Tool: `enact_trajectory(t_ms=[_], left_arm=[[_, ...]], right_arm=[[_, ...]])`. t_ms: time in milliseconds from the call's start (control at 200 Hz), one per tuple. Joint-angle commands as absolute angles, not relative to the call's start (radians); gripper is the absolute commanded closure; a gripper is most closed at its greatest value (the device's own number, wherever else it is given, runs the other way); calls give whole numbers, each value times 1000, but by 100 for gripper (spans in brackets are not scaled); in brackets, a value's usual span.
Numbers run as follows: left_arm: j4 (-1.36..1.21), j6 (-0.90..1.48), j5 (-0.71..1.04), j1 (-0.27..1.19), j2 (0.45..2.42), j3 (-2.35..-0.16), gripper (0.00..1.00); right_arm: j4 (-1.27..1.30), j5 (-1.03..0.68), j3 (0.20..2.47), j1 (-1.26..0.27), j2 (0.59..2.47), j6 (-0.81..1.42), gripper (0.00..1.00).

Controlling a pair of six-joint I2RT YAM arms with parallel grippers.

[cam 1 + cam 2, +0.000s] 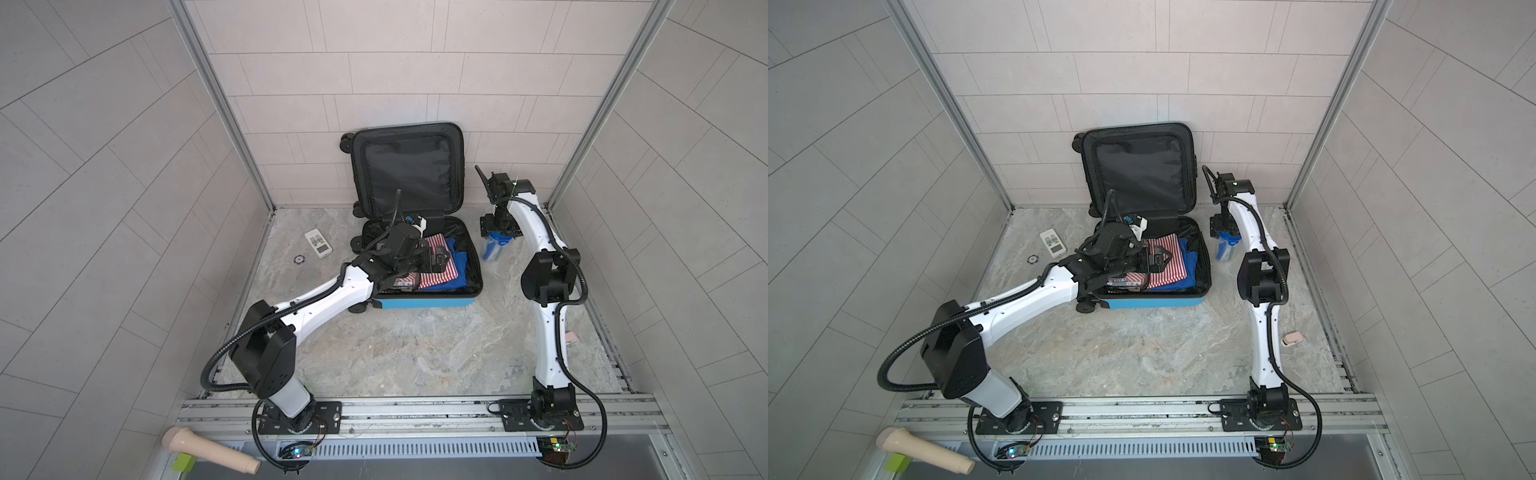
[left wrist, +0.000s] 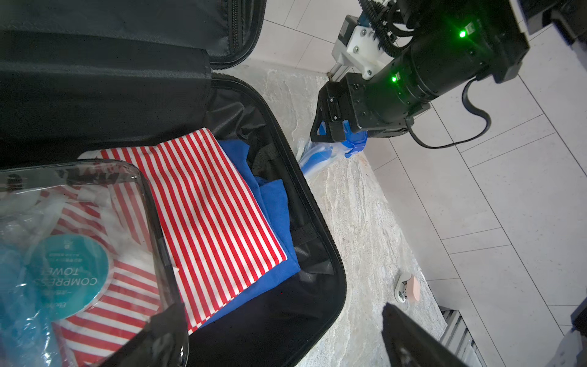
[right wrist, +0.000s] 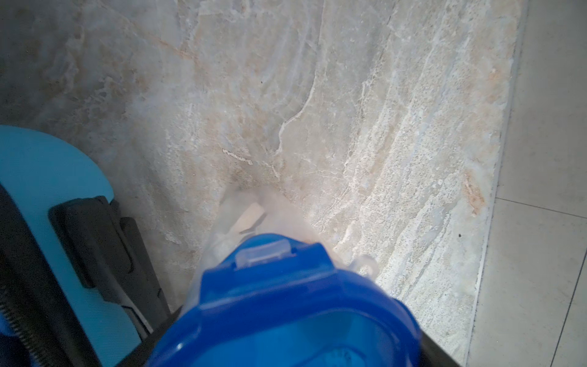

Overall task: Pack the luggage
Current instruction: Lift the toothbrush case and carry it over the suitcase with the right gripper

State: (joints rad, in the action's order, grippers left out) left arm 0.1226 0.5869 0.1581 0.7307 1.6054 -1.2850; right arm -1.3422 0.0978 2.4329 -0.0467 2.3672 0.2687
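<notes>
The luggage (image 1: pixel 424 302) lay open on the table (image 1: pixel 415 353), its lid propped against the back wall (image 1: pixel 395 83). Just right of it a blue-lidded clear bottle (image 1: pixel 493 249) stood roughly upright. The right fingers (image 2: pixel 314 136) straddled its lid from above, though I could not tell whether they gripped it. The left fingers (image 2: pixel 413 341) hung wide apart and empty over the packed clothes (image 2: pixel 216 206). Bare lining (image 2: pixel 270 317) showed along the luggage's right edge.

Suitcase (image 1: pixel 424 302) shell: hard blue plastic, smooth, matt. Lining (image 1: pixel 407 170): black woven cloth, faint sheen. Striped cloth (image 2: pixel 209 203) and blue cloth (image 2: pixel 273 203): soft matt fabric. Pouch (image 2: pixel 139 181): clear glossy plastic, creased. Bottle lid (image 3: pixel 286 302): blue glossy plastic. Floor (image 1: pixel 415 353): veined stone look, low sheen. Walls (image 1: pixel 395 83): matt speckled tile. Rail (image 1: pixel 415 409): dull scuffed metal.
</notes>
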Motion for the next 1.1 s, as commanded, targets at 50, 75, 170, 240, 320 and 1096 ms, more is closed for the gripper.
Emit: enact_trajectory(t_ms=[50, 75, 170, 240, 320, 1096], left_arm=[[100, 607, 160, 699, 1539, -1261, 0], [103, 605, 160, 697, 1536, -1262, 0], [110, 605, 159, 689, 1531, -1259, 0], [119, 609, 158, 684, 1530, -1260, 0], [138, 611, 157, 676, 1531, -1261, 0], [214, 632, 178, 553, 1382, -1121, 0]], right_arm=[[-1377, 130, 2450, -43, 2273, 291, 16], [-1376, 133, 2448, -44, 2260, 295, 16], [-1359, 149, 2424, -46, 2193, 313, 18], [-1336, 161, 2391, -47, 2133, 322, 19], [-1305, 160, 2338, -54, 2061, 332, 20], [-1299, -202, 2008, -403, 1844, 244, 31]])
